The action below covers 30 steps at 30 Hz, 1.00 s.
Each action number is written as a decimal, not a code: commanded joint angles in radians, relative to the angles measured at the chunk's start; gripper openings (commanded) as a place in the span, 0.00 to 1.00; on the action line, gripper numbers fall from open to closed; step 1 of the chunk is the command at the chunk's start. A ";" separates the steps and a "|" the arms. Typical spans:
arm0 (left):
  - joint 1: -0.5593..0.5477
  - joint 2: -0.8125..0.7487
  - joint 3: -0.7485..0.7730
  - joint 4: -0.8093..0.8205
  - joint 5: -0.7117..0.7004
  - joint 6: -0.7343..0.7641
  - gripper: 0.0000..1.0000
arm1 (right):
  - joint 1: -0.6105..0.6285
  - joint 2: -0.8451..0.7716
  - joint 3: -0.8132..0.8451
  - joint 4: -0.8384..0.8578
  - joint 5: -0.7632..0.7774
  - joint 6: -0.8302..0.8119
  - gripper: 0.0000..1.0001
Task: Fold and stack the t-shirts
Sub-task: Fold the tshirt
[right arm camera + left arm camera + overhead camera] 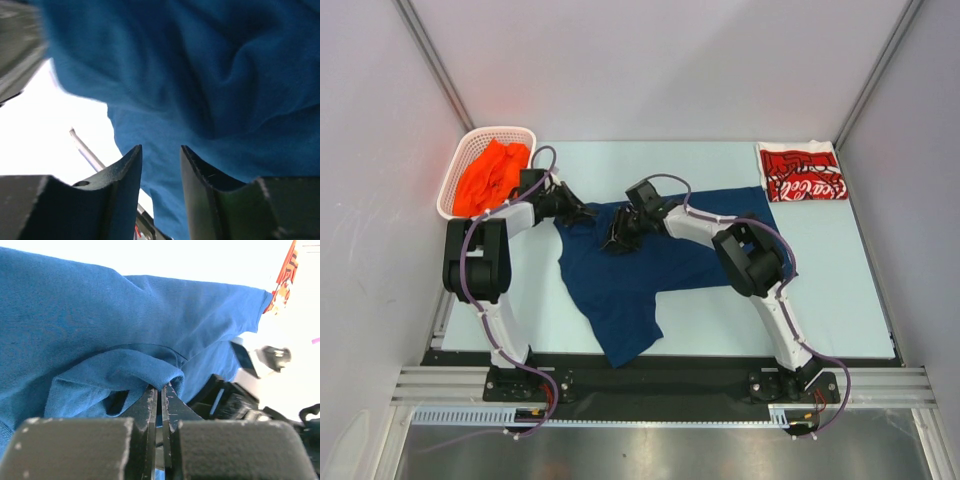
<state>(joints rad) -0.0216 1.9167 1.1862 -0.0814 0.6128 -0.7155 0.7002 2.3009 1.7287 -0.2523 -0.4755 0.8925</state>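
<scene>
Left end effector (161, 388) pinching the navy t-shirt (640, 275), right end effector (161, 152) spread over it: best pinch one layer, then lift together.

Three t-shirts (navy tee (630, 282), red tee (803, 173), orange tee (490, 178)), one white basket (502, 131), and two arms (475, 262) (752, 262).

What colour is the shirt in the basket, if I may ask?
Bright orange; the shirt shows best in the top external view.

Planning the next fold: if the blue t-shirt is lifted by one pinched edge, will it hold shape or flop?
Likely flops: the blue t-shirt bunches into soft folds where the shut left tool pinches it. Probably light, as that small pinch gathers it. Wrinkles suggest it drags unevenly.
</scene>
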 commanded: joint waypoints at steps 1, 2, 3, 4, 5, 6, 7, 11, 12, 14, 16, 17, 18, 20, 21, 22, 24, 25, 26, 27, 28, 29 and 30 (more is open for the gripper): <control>0.011 -0.001 0.038 0.008 0.011 0.013 0.01 | 0.015 0.029 0.042 0.051 0.083 0.072 0.43; 0.012 -0.001 0.038 0.009 0.011 0.014 0.01 | 0.015 0.035 0.049 0.048 0.100 0.080 0.43; 0.012 0.002 0.039 0.006 0.011 0.014 0.01 | 0.015 0.041 0.069 0.045 0.110 0.082 0.43; 0.012 0.004 0.039 0.008 0.013 0.016 0.01 | 0.015 0.054 0.081 0.030 0.124 0.082 0.43; 0.012 0.002 0.041 0.005 0.015 0.019 0.01 | 0.015 0.060 0.092 0.013 0.139 0.086 0.42; 0.012 0.004 0.039 0.005 0.015 0.021 0.01 | 0.015 0.063 0.100 0.002 0.164 0.086 0.42; 0.012 0.002 0.039 0.002 0.015 0.024 0.01 | 0.013 0.063 0.098 0.004 0.170 0.091 0.42; 0.014 0.002 0.043 -0.004 0.013 0.034 0.00 | 0.013 0.071 0.106 0.008 0.184 0.112 0.40; 0.015 0.001 0.041 -0.006 0.015 0.036 0.00 | 0.013 0.069 0.108 0.007 0.201 0.118 0.40; 0.017 0.002 0.038 -0.006 0.015 0.034 0.00 | 0.013 0.075 0.115 -0.005 0.213 0.120 0.40; 0.017 0.002 0.038 -0.004 0.016 0.034 0.00 | 0.012 0.081 0.123 -0.025 0.230 0.131 0.38; 0.017 0.002 0.039 -0.004 0.015 0.037 0.00 | 0.012 0.086 0.129 -0.034 0.238 0.134 0.37; 0.015 0.002 0.038 -0.003 0.016 0.037 0.00 | 0.012 0.089 0.134 -0.045 0.250 0.138 0.35; 0.015 0.004 0.038 -0.006 0.018 0.039 0.00 | 0.010 0.098 0.138 -0.038 0.250 0.143 0.33; 0.015 0.004 0.038 -0.006 0.016 0.040 0.00 | 0.012 0.103 0.146 -0.041 0.253 0.143 0.26; 0.017 0.004 0.036 -0.004 0.018 0.044 0.00 | 0.012 0.107 0.155 -0.059 0.256 0.132 0.21; 0.017 0.002 0.035 -0.012 0.013 0.050 0.00 | 0.012 0.100 0.163 -0.053 0.247 0.112 0.10; 0.017 0.001 0.038 -0.017 0.010 0.060 0.00 | 0.013 0.092 0.164 -0.062 0.248 0.099 0.07; 0.017 -0.002 0.038 -0.027 0.002 0.068 0.00 | 0.013 0.083 0.164 -0.073 0.247 0.065 0.04; 0.017 -0.004 0.044 -0.061 -0.007 0.076 0.00 | 0.013 0.060 0.166 -0.088 0.230 0.047 0.00; 0.015 -0.016 0.047 -0.078 -0.021 0.094 0.00 | 0.012 0.045 0.167 -0.144 0.226 0.025 0.00; 0.015 -0.025 0.046 -0.101 -0.028 0.103 0.00 | 0.010 0.029 0.166 -0.177 0.229 -0.025 0.00; 0.015 -0.039 0.046 -0.148 -0.036 0.114 0.00 | 0.012 -0.010 0.155 -0.236 0.229 -0.052 0.00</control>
<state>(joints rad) -0.0132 1.9171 1.1938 -0.1463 0.5987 -0.6621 0.7132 2.3863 1.8580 -0.3447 -0.2520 0.9470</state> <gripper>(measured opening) 0.045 0.016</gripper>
